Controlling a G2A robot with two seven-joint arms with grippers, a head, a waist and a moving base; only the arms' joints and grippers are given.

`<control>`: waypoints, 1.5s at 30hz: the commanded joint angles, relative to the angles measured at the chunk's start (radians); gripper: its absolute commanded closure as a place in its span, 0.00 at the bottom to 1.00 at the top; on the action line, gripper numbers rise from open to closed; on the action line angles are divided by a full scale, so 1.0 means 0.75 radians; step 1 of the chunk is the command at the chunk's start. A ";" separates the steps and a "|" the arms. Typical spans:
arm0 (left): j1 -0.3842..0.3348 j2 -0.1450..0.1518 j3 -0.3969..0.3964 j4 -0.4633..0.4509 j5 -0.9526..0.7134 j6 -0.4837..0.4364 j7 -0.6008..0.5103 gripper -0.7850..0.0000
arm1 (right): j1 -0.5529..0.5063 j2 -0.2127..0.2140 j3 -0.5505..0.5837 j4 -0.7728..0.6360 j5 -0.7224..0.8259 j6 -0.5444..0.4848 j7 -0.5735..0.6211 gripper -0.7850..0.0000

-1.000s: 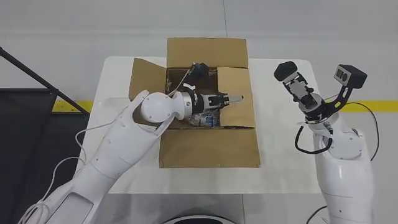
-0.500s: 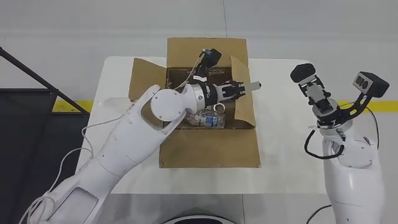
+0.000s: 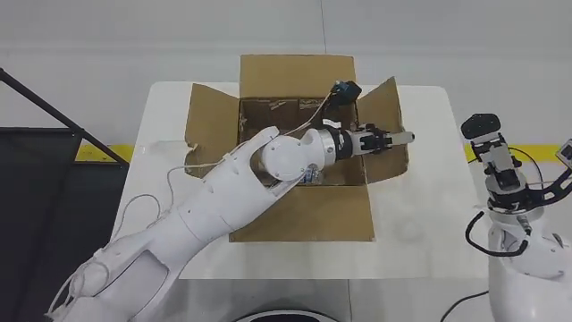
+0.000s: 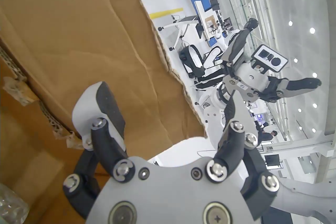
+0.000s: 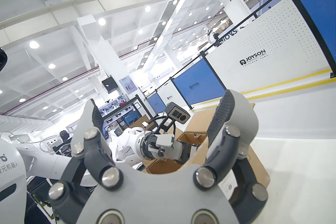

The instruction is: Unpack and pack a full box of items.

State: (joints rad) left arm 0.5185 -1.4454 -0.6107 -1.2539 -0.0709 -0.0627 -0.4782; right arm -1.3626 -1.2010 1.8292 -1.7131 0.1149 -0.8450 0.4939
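A: So, box [image 3: 299, 215] where?
B: Mid-table [image 3: 411, 233], flaps out. Right flap [image 3: 386, 112] half up, left gripper [image 3: 393, 137] reaching across the opening against it.
A: Handling?
B: Corrugated, so probably light. Stiff across the panel, soft only at the crease, ragged along the torn edge. Likely to slide on the table if shoved hard. Best pressed flat on the panel near the free edge, not pinched. Clear plastic [image 3: 309, 175] low inside, probably light and squashy.
A: Jaws?
B: Left: wide apart, holding nothing. One finger [image 4: 105, 99] against the flap's inner face, the other past the torn edge. Right gripper [image 5: 160, 104]: wide apart too, empty, raised off the table's right side, well apart from the box.
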 commanded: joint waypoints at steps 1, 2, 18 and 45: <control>-0.017 -0.020 0.021 0.042 -0.014 0.011 -0.014 0.00 | -0.018 0.002 0.009 -0.007 0.003 -0.003 -0.007 0.00; -0.024 -0.029 0.029 0.059 -0.018 0.013 -0.017 0.00 | -0.026 0.003 0.013 -0.010 0.005 -0.005 -0.011 0.00; -0.007 -0.041 -0.100 -0.004 0.021 0.029 -0.065 0.00 | -0.007 0.021 -0.046 0.010 -0.025 0.067 0.027 0.00; 1.095 0.240 -1.379 -1.312 0.336 0.018 -0.229 0.00 | 0.192 0.022 -0.383 0.126 -0.446 0.509 0.004 0.00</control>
State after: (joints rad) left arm 1.3115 -1.2666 -1.6153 -2.2319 0.1973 -0.0322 -0.6613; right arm -1.2179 -1.1843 1.5460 -1.6238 -0.2185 -0.4748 0.4992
